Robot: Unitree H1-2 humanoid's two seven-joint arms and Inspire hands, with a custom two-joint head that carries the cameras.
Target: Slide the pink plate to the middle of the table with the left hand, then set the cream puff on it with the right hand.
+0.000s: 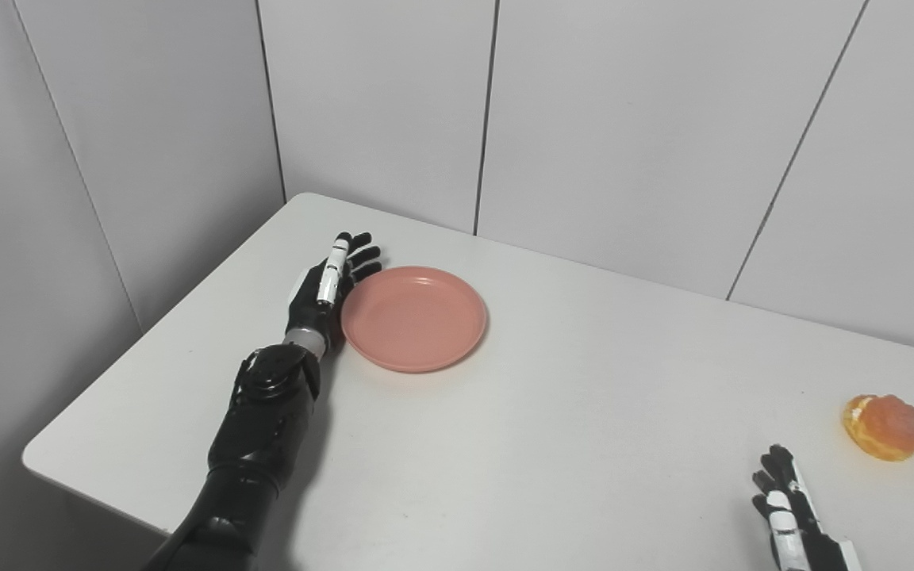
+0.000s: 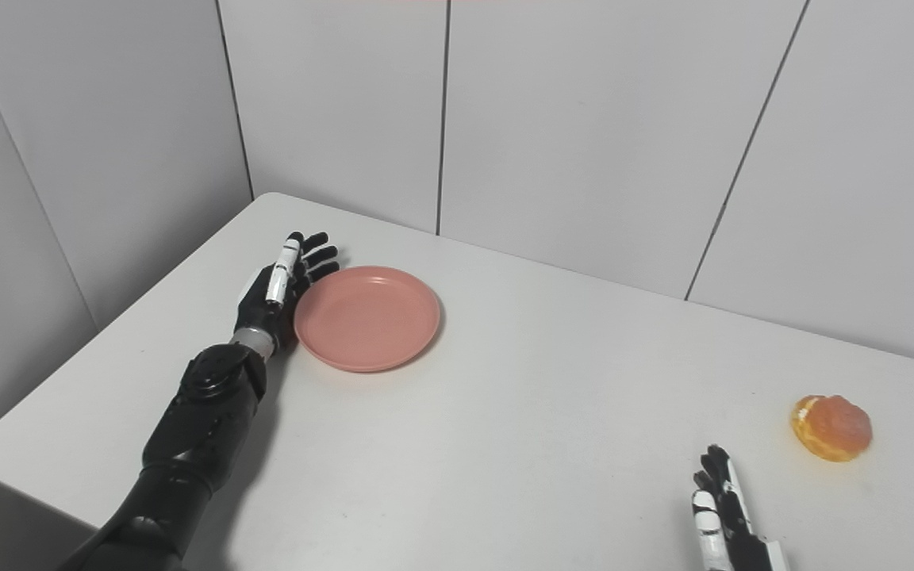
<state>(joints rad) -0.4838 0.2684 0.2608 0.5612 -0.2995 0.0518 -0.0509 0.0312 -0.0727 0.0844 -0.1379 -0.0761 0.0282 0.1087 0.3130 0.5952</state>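
Right hand (image 1: 794,515) near cream puff (image 1: 885,427)

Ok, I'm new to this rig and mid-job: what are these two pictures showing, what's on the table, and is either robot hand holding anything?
Both pictures come from two cameras side by side on the humanoid's head, looking down at one white table. The black arms entering from the bottom are the robot's own. The left robot hand stands open, edge-on against the left rim of the empty pink plate. The right robot hand rests open near the bottom right, holding nothing. The cream puff lies apart, just beyond it.
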